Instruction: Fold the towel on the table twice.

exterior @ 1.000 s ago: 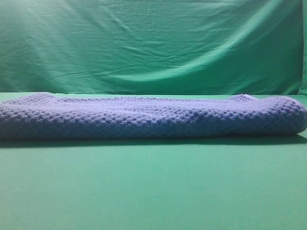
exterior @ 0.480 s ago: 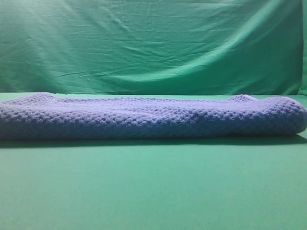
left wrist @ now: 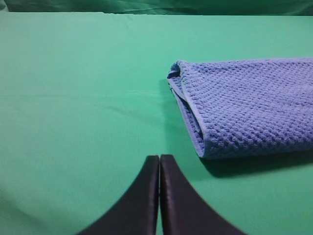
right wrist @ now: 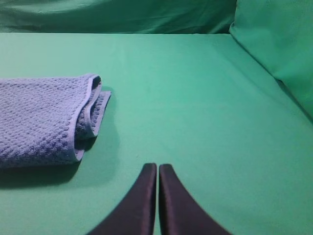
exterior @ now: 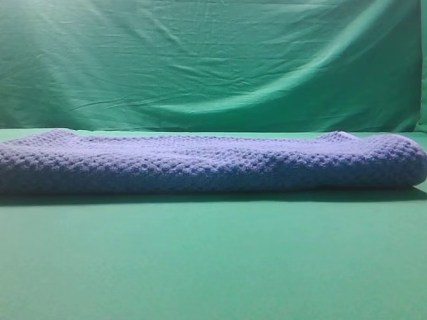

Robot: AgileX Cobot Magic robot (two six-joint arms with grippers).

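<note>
The towel (exterior: 213, 163) lies folded into a long blue-grey waffle-weave band across the table (exterior: 213, 260), layers stacked. Its left end (left wrist: 244, 105) shows in the left wrist view, with pale edging on the stacked layers. My left gripper (left wrist: 159, 159) is shut and empty, above bare table a little short of that end. The towel's right end (right wrist: 44, 117) fills the left of the right wrist view. There my right gripper (right wrist: 157, 167) is shut with nothing in it, to the right of the towel. Neither gripper appears in the exterior high view.
A wrinkled green backdrop cloth (exterior: 213, 67) hangs behind the table. In the right wrist view a green cloth wall (right wrist: 279, 44) rises at the table's right side.
</note>
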